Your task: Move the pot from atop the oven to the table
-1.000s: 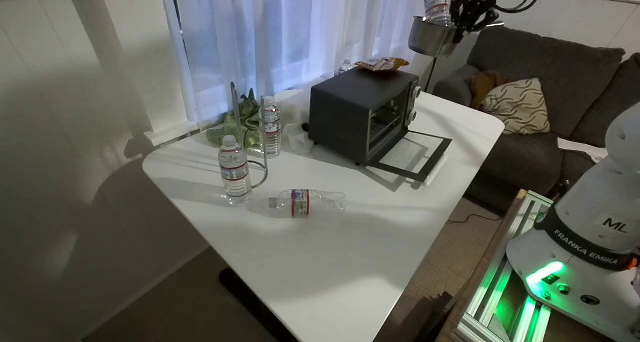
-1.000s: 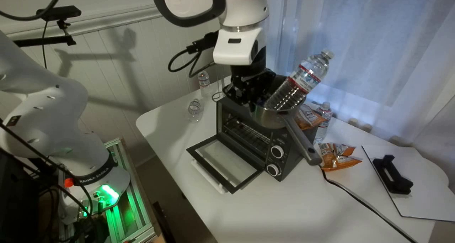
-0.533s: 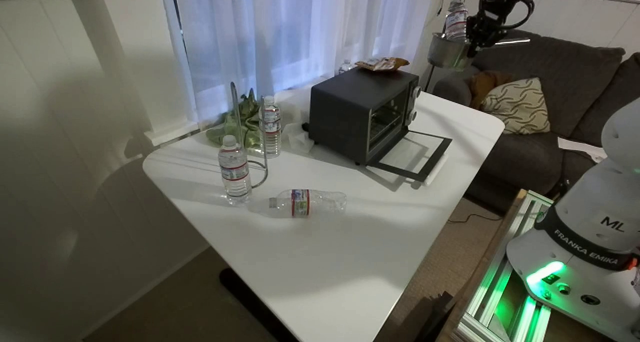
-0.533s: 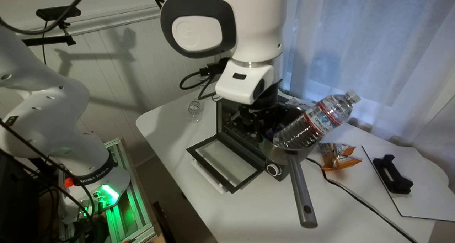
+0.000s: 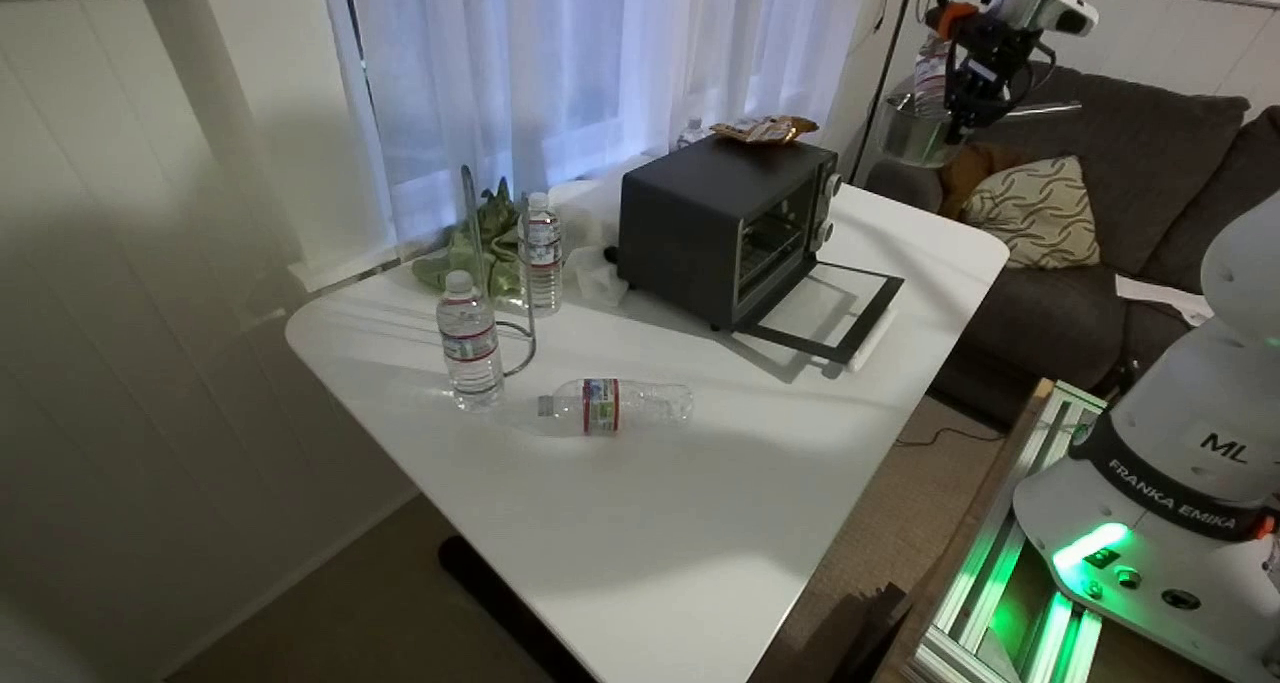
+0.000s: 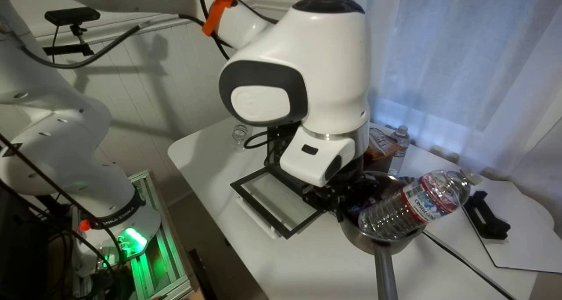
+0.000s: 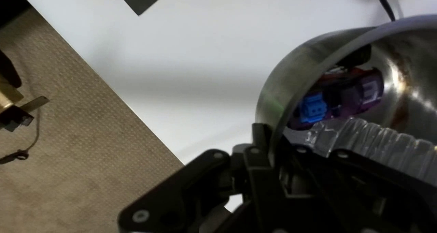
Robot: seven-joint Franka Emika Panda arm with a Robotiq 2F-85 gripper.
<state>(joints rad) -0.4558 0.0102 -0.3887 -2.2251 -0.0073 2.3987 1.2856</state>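
Pinching the pot [image 6: 365,241] by its rim [image 7: 399,27], the gripper [image 7: 272,142] holds it raised over the tabletop [image 6: 303,260], clear of the oven [image 5: 695,228]. The pot's metal should be stiff but slick, and the slanting bottle [image 6: 415,203] and purple object [image 7: 351,95] inside probably add weight that could twist it in so thin a hold. Biting deep over the rim seems wise; the handle [image 6: 384,271], ungripped, looks the sturdier place.

The white table [image 5: 690,513] carries the oven [image 5: 690,228], upright bottles [image 5: 470,348] and a bottle lying sideways [image 5: 601,406].
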